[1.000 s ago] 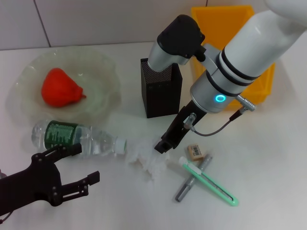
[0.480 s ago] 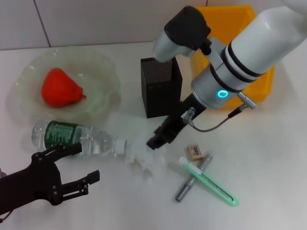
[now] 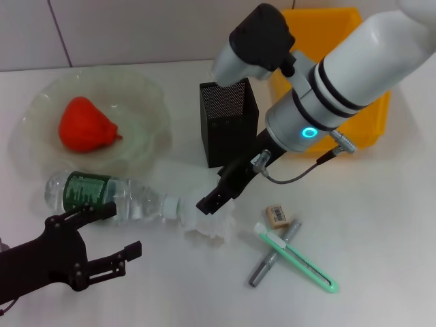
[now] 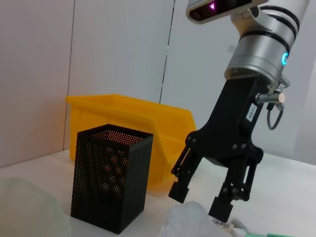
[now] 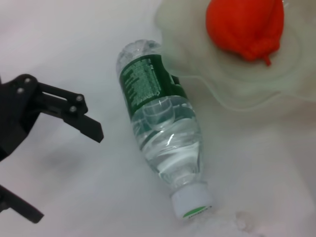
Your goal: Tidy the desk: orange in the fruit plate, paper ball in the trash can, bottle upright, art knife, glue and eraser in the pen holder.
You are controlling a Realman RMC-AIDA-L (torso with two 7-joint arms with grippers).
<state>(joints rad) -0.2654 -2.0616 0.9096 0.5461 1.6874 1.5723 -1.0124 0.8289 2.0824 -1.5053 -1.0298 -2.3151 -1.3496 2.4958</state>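
The red-orange orange (image 3: 85,125) lies in the pale-green fruit plate (image 3: 146,92) at the far left. The bottle (image 3: 109,194) lies on its side in front of the plate, cap toward the paper ball (image 3: 210,221). My right gripper (image 3: 212,202) is open and hovers just above the paper ball, as the left wrist view (image 4: 201,200) shows. The black pen holder (image 3: 228,126) stands behind it, and the yellow trash can (image 3: 371,126) is at the back right. The eraser (image 3: 276,215), the green art knife (image 3: 298,260) and the grey glue stick (image 3: 271,257) lie at the front right. My left gripper (image 3: 102,240) is open near the bottle.
The right wrist view shows the bottle (image 5: 163,133), the orange (image 5: 244,24) in the plate (image 5: 237,89), and the left gripper (image 5: 57,170) close beside the bottle. The big right arm reaches across between the pen holder and the trash can.
My right gripper has moved left and closer to the bottle cap, over the paper ball. The left arm and the other things have not moved.
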